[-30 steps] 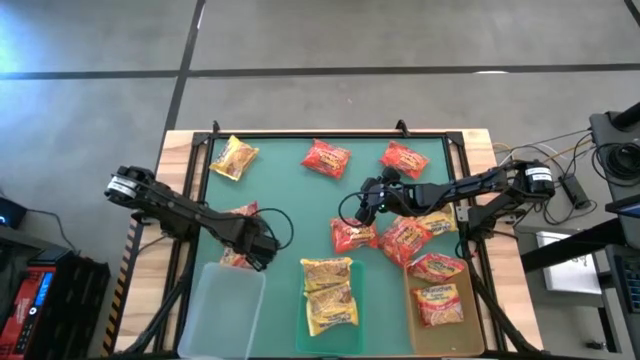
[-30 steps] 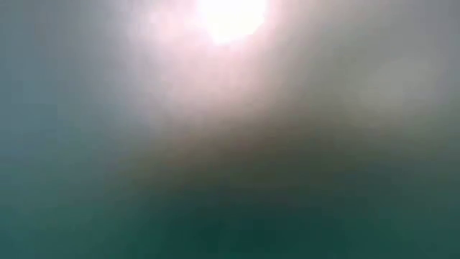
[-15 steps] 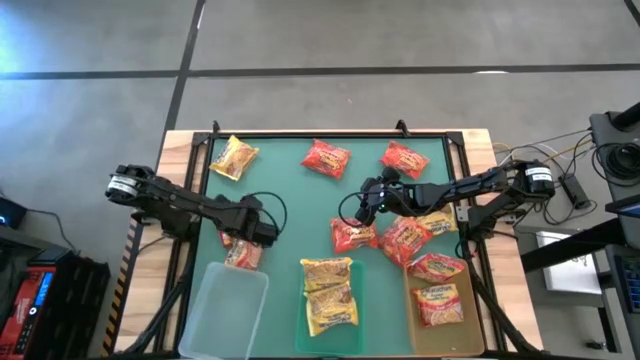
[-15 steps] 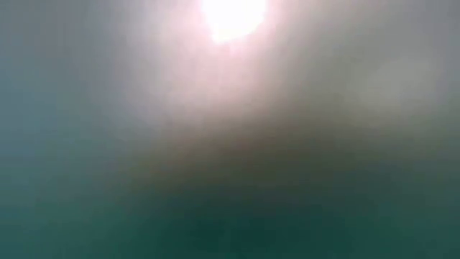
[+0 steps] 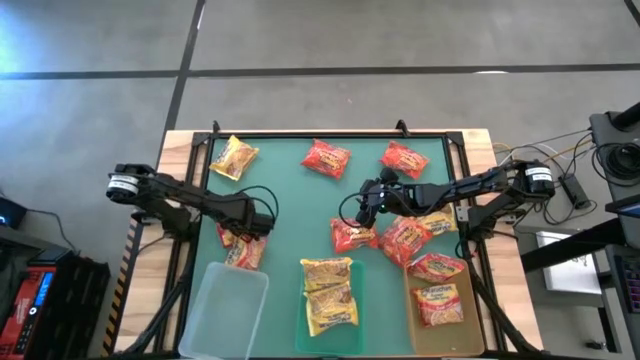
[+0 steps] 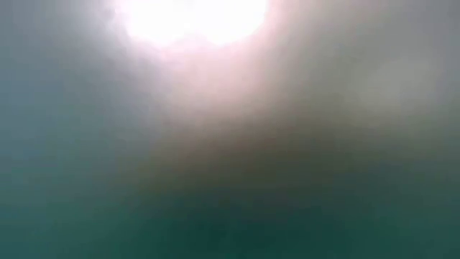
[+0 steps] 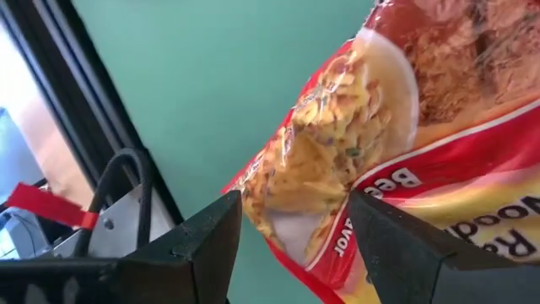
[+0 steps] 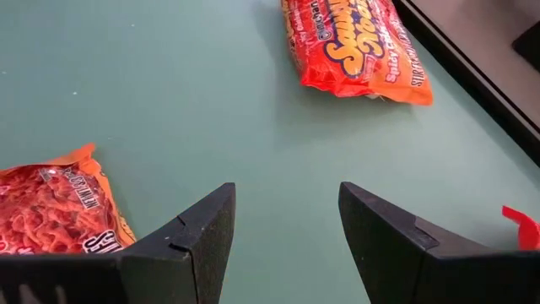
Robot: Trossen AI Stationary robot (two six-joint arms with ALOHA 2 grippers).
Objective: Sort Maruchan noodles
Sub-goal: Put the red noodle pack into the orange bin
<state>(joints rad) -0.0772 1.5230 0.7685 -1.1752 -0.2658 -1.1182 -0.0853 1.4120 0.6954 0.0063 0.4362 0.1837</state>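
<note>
Swinging back from the clear plastic tray (image 5: 222,310) since a second ago, the left gripper (image 5: 250,228) is now hovering over a red crinkly ramen packet (image 5: 243,249) near the green desk (image 5: 280,180) edge, fingers (image 7: 202,245) standing apart with a corner of the packet showing between them. Loose red and yellow packets are lying all around (several crowding the right arm). The right gripper (image 5: 367,208) is waiting mid-desk, parted and empty. Yellow packets (image 5: 329,292) are filling the middle tray; pale-labelled ones (image 5: 438,292) are sitting in the brown tray (image 5: 447,335).
</note>
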